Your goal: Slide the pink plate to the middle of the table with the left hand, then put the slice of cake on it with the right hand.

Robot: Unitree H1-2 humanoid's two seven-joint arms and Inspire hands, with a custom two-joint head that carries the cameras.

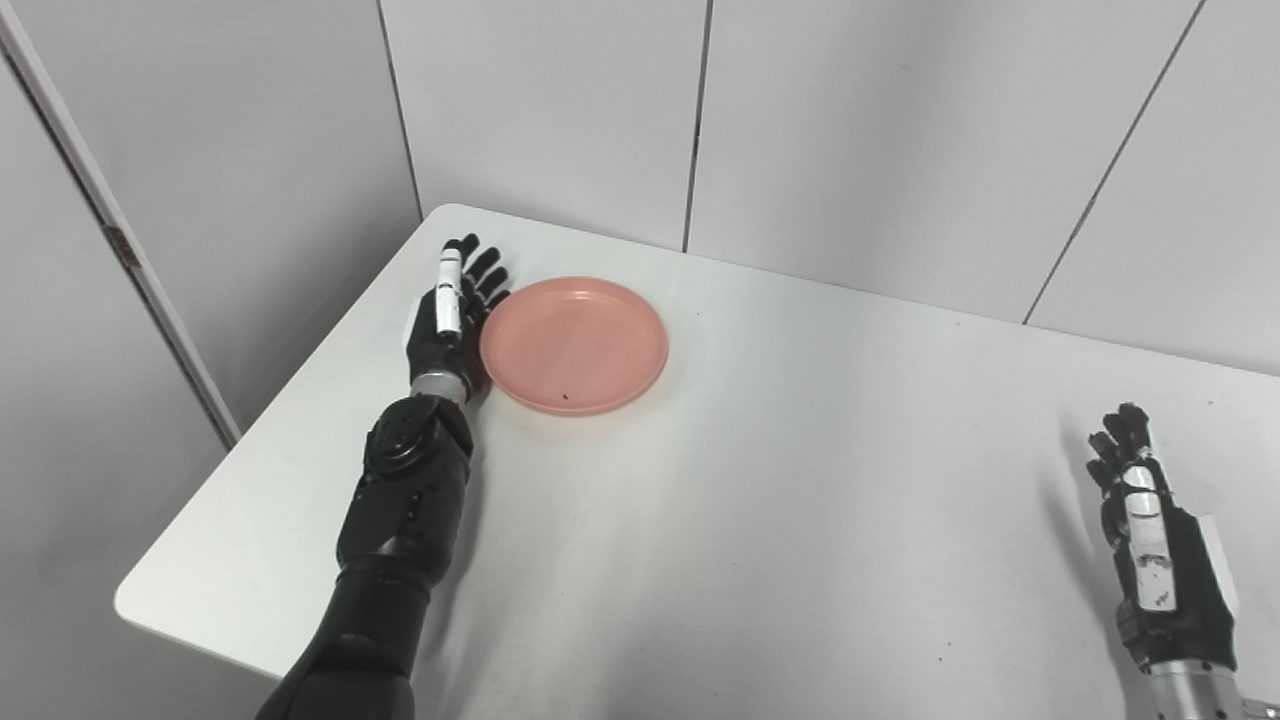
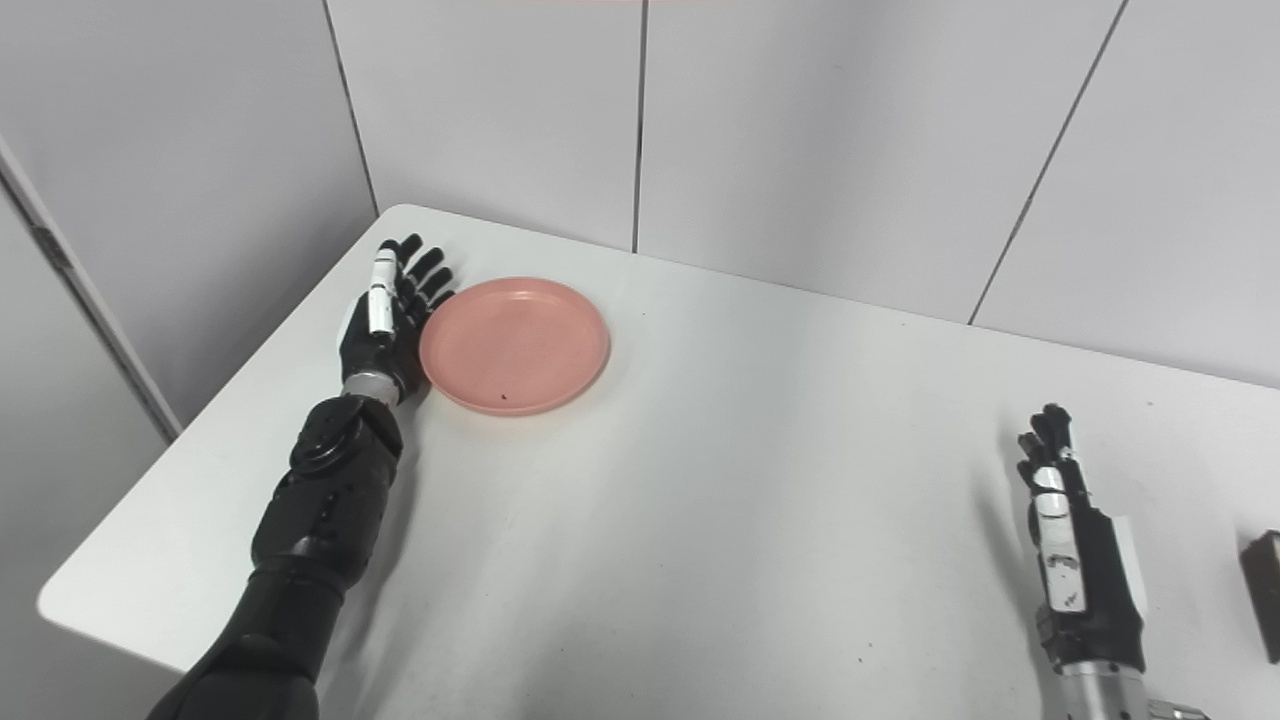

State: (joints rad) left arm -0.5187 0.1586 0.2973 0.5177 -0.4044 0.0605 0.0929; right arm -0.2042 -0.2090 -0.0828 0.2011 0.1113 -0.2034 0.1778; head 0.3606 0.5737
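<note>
1. Pink plate (image 1: 574, 345): round, shallow, raised rim; lies flat on the white table (image 1: 760, 480) in its far left part, near the rounded far corner. Nothing lies in it except a small dark speck near its near edge.
2. Left hand (image 1: 450, 320): black with a white strip along the back; set on edge just left of the plate, fingers stretched out and pointing away towards the wall. Released, grasping nothing. Its inner side lies against the plate's left rim, or a hair from it; true contact cannot be told. The black forearm runs from the bottom edge up across the table's left side.
3. Right hand (image 2: 1075, 555): same make; stands on edge above the near right part of the table, well apart from the plate. Fingers extended and slightly apart, holding nothing.
4. Dark brown block (image 2: 1262, 595): at the right border of the right eye view only, right of the right hand and not touching it; cut off by the frame, so what it is cannot be told.
5. Pale panelled wall (image 1: 850, 130): behind the table.
</note>
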